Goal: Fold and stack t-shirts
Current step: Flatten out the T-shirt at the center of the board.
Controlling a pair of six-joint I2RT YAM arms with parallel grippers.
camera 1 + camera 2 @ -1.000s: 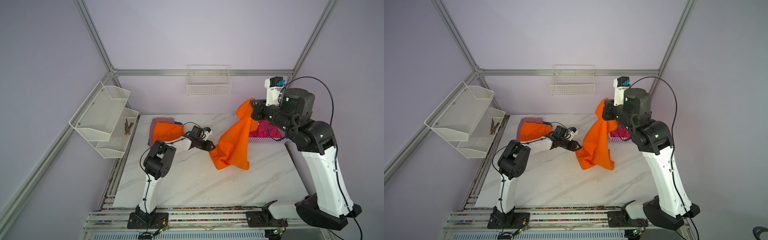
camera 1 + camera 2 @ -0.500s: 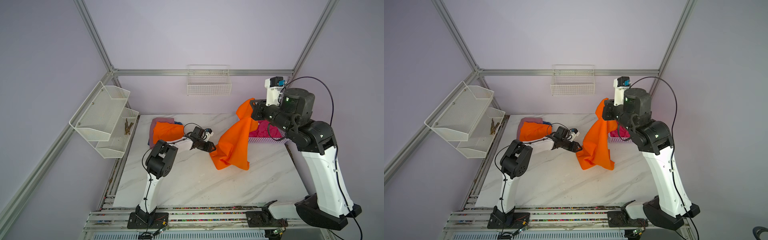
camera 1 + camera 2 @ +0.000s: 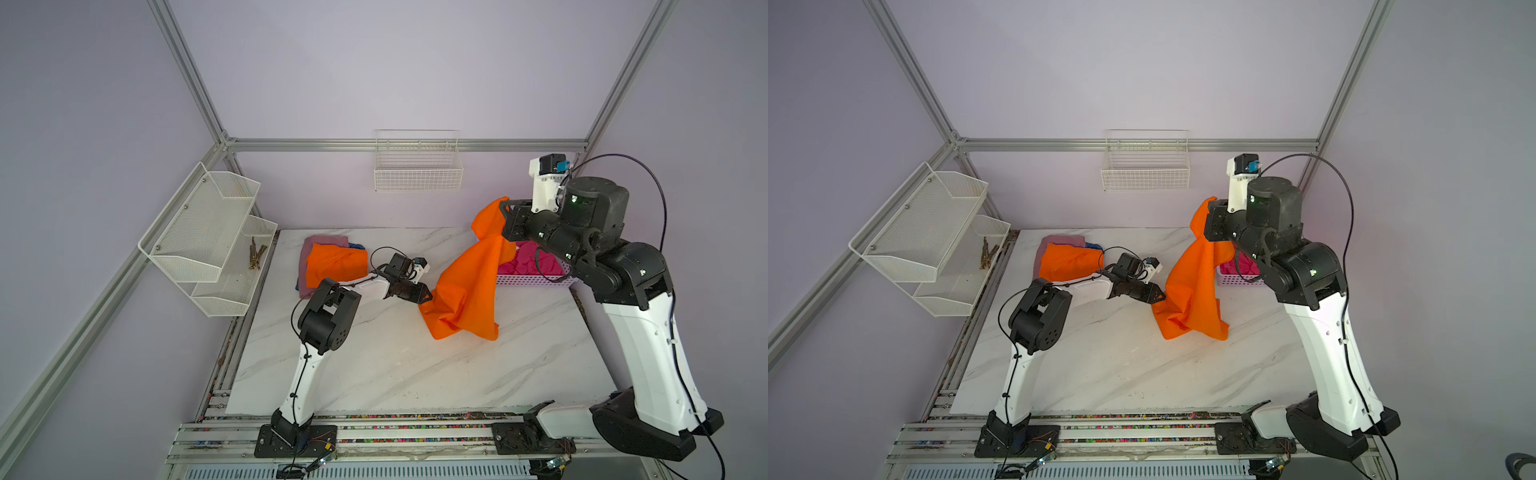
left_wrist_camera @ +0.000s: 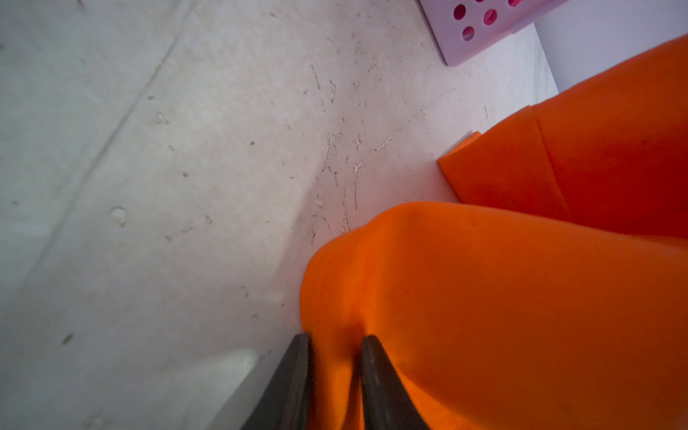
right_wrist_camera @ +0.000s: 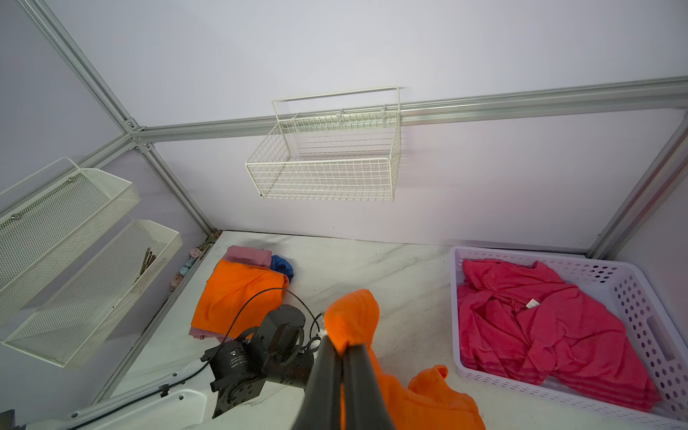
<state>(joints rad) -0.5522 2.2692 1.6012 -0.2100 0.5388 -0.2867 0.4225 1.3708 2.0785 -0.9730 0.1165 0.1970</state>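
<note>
A moment ago the left gripper (image 4: 335,338) stood half open just beside the cloth. Now its two dark fingers have closed on a fold of the loose bright orange cloth t-shirt (image 3: 465,286), and its wrist view shows orange cloth pinched between them, low over the middle of the white marble-patterned table (image 3: 395,365). The right gripper (image 5: 341,348) has not moved. Its jaws are shut tight on a bunched upper part of the same shirt, held high over the table's back right area, so the cloth hangs down with its lowest part crumpled on the table. We judge that the shirt, now held at two places, can be drawn out flat for folding, which is not yet begun. Counting the shirts, we find two orange ones: the held one and a folded bright orange t-shirt (image 3: 334,266) topping the pile at the table's back left corner. Under it lies one dusty mauve-pink t-shirt (image 3: 324,241), and one blue t-shirt (image 5: 282,265) peeks out at the pile's back. One hot pink t-shirt (image 5: 540,324) lies crumpled in the single lavender perforated plastic basket (image 3: 536,279) at the back right corner. That makes five shirts. We also count two grippers, one white wire basket (image 3: 417,174) on the back wall and one two-tier white mesh shelf (image 3: 208,232) on the left wall.
</note>
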